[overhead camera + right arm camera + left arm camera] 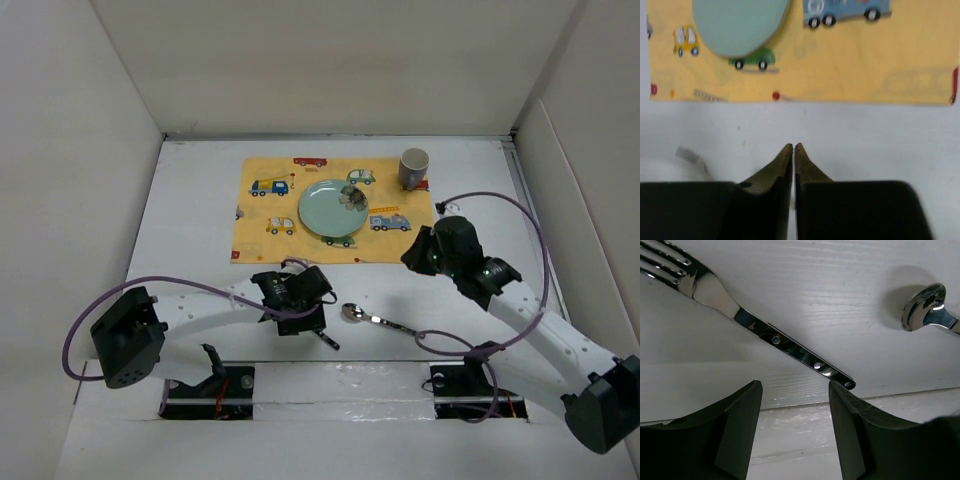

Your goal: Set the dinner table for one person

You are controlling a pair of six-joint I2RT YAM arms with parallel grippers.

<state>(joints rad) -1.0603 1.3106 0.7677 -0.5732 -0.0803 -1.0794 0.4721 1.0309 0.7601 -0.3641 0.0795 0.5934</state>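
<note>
Two pieces, fork (775, 337) and spoon (353, 312), are not yet placed; plate (322, 215) and cup (413, 167) are set; left gripper (795, 390) is spread, right gripper (793, 148) closed empty.

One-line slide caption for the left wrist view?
Open left gripper faces the fork lying on the dinner table, spoon nearby.

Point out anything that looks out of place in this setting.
The fork and spoon lie askew on the bare tabletop, short of the yellow placemat, not beside the plate. A greyish patch on the plate's right rim is too small to identify.
</note>
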